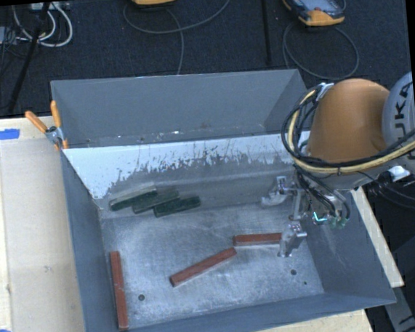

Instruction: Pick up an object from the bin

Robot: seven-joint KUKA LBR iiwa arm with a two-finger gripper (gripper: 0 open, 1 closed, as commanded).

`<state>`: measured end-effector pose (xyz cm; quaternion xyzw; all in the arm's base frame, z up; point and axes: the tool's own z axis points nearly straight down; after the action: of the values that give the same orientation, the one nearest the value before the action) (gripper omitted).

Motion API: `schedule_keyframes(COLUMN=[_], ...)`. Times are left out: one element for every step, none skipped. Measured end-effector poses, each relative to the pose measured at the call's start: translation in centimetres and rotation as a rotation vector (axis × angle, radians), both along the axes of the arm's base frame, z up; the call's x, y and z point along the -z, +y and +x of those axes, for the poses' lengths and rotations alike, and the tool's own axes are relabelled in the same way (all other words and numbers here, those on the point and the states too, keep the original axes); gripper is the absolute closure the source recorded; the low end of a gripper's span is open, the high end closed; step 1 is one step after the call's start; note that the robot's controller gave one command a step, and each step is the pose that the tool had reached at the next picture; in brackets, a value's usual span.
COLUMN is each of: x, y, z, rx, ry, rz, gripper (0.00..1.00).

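grey bin [188,119]: steep sloped walls, flat scuffed floor. the right wall rises close behind the work spot. judgement: a lift that drifts right could knock the load against that slope.

arm, orange cover [346,123] and cable loops, hangs over the bin's right rim. the wrist is low inside, so there is little room between it and the wall.

gripper [289,245]: down at the floor, right of centre. spread, pressed together or pinching, cannot tell; the tip is too tangled with wrist hardware to read.

short red-brown bar [255,239]: likely the task's thing. it lies flat, roughly level across the view, with its right end at the gripper tip. judgement: a hold that far out on the end would let the bar swing, droop or slip free on the lift. a flat bar on a flat floor also gives little edge to get under.

other things:
- long red-brown bar [202,266], slanted mid-floor, upper end just beside the short bar's left end. it could get dragged along if the short bar pivots.
- red-brown bar [119,290] along the left wall, well apart.
- three dark green bars [134,200] [176,205] at the foot of the back wall, side by side, well apart. none is in the way.
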<state>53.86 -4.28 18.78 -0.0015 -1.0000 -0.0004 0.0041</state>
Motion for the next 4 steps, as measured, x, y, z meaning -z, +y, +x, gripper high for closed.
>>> schedule_keyframes(x=[-0.3, 10.9, 11.4, 11.4], y=[0.0, -0.9, -1.0, -1.0], z=[0.2, 0.5, 0.3, 0.3], rx=[-0.001, -0.173, -0.173, -0.173], ry=[-0.007, -0.013, -0.008, -0.009], rz=[-0.001, 0.001, -0.001, -0.001], gripper=[0.00, 1.00, 0.00, 0.00])
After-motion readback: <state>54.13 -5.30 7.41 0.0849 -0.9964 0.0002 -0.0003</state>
